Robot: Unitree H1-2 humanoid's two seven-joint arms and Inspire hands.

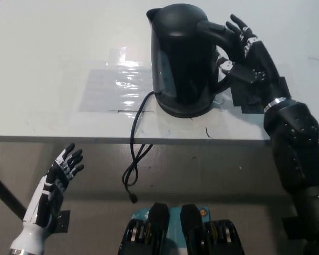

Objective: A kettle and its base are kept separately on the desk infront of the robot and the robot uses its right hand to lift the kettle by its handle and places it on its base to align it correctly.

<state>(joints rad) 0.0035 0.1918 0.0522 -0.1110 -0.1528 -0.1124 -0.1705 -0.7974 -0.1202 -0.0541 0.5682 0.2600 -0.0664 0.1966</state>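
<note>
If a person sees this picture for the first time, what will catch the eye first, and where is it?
First comes the tall black kettle on its base at the near middle of the white desk, with a black cord hanging over the desk's front edge. Next is the black right hand at the kettle's handle, fingers spread. The white left hand rests open below the desk at lower left.

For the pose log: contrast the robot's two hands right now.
The left hand is white and hangs below the desk edge, holding nothing; the right hand is black and raised at the kettle handle. Left touches nothing; right is against the handle. Both have fingers spread.
</note>
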